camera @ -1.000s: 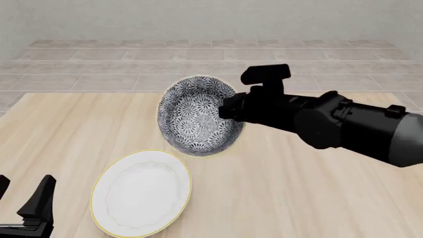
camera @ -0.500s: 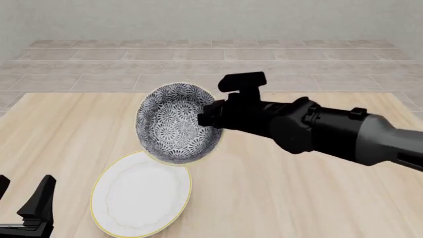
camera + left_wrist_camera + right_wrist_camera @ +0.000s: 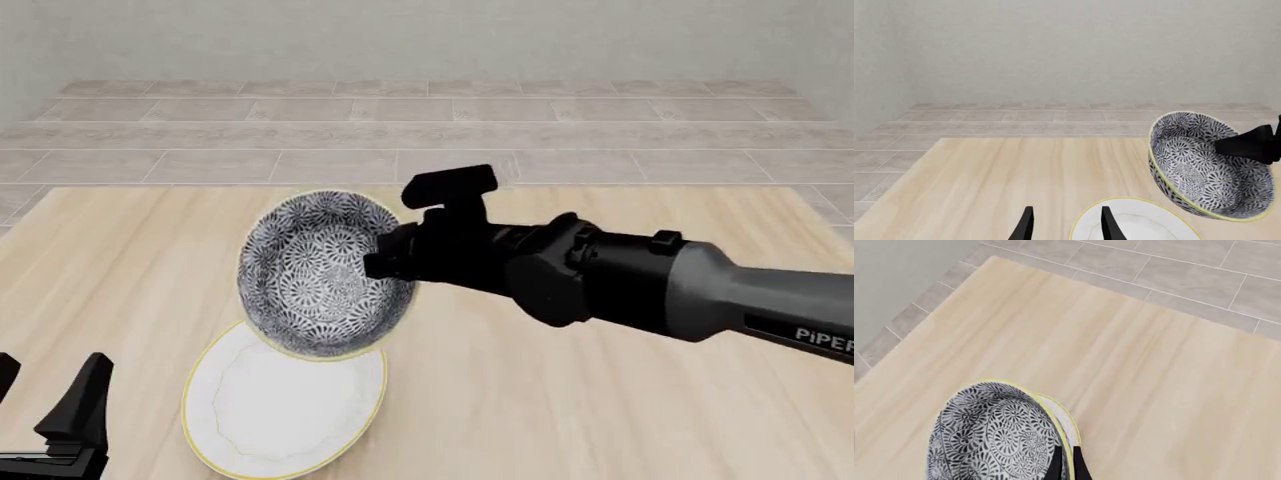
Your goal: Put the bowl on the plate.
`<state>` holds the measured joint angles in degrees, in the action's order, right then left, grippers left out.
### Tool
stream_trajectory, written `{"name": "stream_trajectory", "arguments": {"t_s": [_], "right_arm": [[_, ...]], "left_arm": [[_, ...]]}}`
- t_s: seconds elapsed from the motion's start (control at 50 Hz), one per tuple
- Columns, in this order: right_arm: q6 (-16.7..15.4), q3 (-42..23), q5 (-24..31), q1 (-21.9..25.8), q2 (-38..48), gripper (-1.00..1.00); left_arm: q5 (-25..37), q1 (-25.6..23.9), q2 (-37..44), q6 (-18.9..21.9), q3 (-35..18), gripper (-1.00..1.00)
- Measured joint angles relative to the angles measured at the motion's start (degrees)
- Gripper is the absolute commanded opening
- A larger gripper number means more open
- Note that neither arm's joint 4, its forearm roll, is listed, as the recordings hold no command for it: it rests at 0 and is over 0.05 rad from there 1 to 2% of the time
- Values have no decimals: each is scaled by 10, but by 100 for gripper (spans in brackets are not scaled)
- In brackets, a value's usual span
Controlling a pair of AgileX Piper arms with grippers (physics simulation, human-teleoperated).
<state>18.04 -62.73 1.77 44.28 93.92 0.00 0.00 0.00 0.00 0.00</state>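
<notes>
One gripper, the right gripper point(image 3: 390, 255), pinches the bowl point(image 3: 320, 270) by its rim, tilted above the plate point(image 3: 280, 405) for lowering. The left gripper point(image 3: 1064, 225) waits spread apart.

The front camera is looking down over the worktop point(image 3: 641, 400) from above — both wrist cameras are riding close behind their claws, sharing the bowl point(image 3: 320, 275) and plate point(image 3: 283, 410)

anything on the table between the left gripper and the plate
Nothing: in the front view only bare table separates the left gripper from the plate. The bowl, held by the right gripper, hangs over the plate's far edge instead.
</notes>
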Motion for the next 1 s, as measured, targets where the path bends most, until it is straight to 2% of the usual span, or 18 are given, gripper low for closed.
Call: {"name": "stream_trajectory", "arguments": {"t_s": [0.56,1.0], "right_arm": [[11,-4,-19,34,39,-100],[17,-8,-33,40,63,-100]], "left_arm": [[0,0,0,0,0,100],[0,0,0,0,0,100]]}}
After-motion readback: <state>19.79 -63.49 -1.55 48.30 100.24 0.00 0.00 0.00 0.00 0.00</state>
